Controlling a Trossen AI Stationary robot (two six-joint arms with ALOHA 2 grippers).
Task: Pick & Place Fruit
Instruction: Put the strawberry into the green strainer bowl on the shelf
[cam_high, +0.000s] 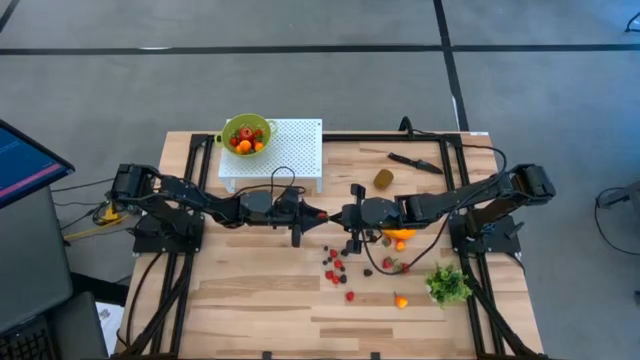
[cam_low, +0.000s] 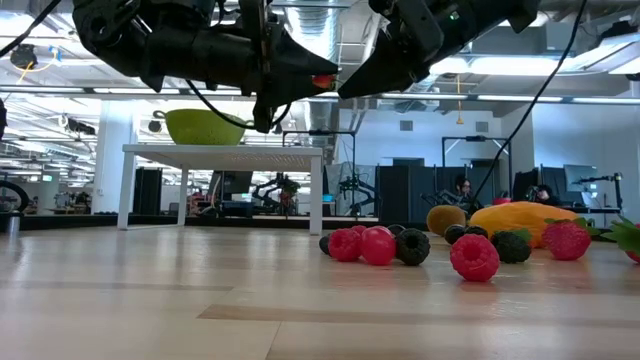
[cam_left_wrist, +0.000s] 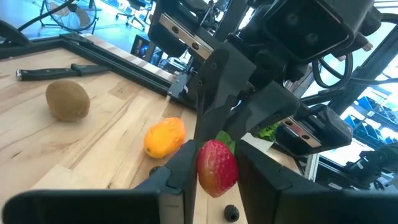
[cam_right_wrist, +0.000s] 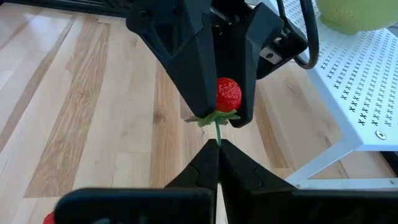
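**High view** – Left pincer (cam_high: 320, 214) and right pincer (cam_high: 336, 216) tip to tip above mid-table. Green bowl (cam_high: 246, 135) on white rack (cam_high: 290, 160), behind the left pincer. Loose berries (cam_high: 337, 270) on the table below and in front of both tips.

**Low view** – Both tips high off the table; strawberry (cam_low: 322, 80) only a red speck between them.

**Left wrist view** – Left pincer clamped on the strawberry's body, one finger on each side. Orange fruit (cam_left_wrist: 165, 137) and kiwi (cam_left_wrist: 68, 99) on the table beyond.

**Right wrist view** – Right pincer clenched, nipping the green stem just under the leaves.

**Risk** – Two grips on one berry: any pulling apart could snap the stem or tear the leaves. Soft flesh could bruise under too hard a squeeze. A weak left hold at the right's release would mean a drop.

**Unclear** – Stem and right tips hidden behind the berry from the left wrist; firmness of left contact not readable.
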